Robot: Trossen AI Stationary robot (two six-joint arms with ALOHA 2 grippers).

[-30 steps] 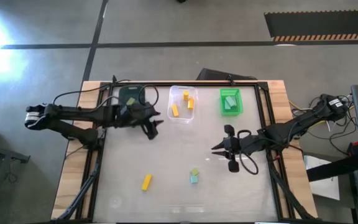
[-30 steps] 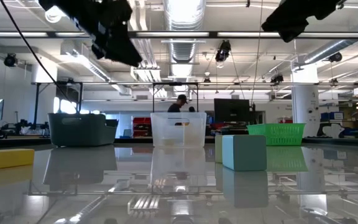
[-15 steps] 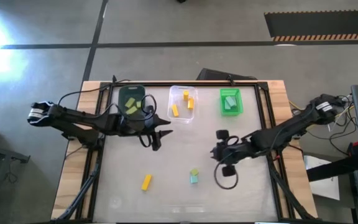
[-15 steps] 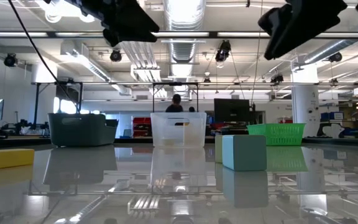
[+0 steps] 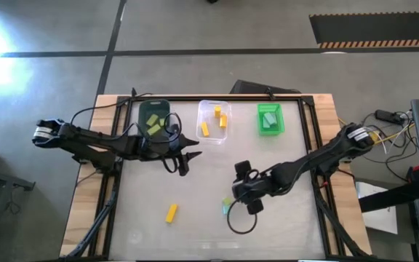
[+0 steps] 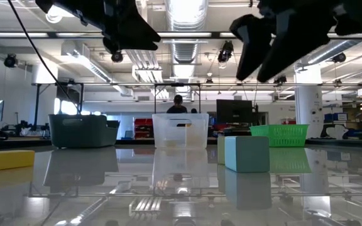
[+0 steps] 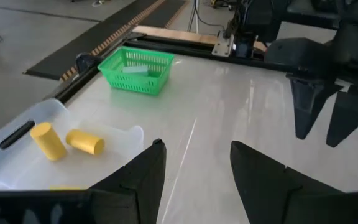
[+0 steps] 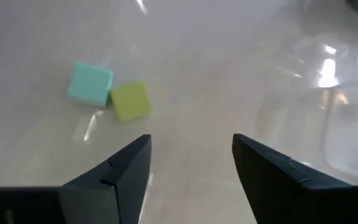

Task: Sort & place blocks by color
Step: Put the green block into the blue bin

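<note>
A teal-mint cube [image 8: 90, 83] and a pale yellow-green cube [image 8: 131, 101] rest side by side on the table, flat on their undersides. The low view shows the teal cube [image 6: 247, 154] in front. A yellow bar [image 5: 171, 212] lies near the front left. My right gripper [image 8: 191, 168] hangs open above the table just beside the two cubes [image 5: 226, 208], touching nothing. My left gripper [image 5: 186, 161] is open and empty, up in the air near the clear bin [image 5: 213, 121].
Along the far edge stand a dark teal bin [image 5: 153, 116] holding yellow-green blocks, the clear bin with yellow pieces [image 7: 48, 140], and a bright green bin [image 5: 270, 118] with teal blocks. Bare table lies between the arms. A person stands in the room beyond [image 6: 178, 103].
My right gripper has swung toward the table's left and near edge, sinking a little, tipping downward, until it is over the two cubes; its fingers have spread apart. My left gripper has drawn away from the dark teal bin toward the table's middle.
</note>
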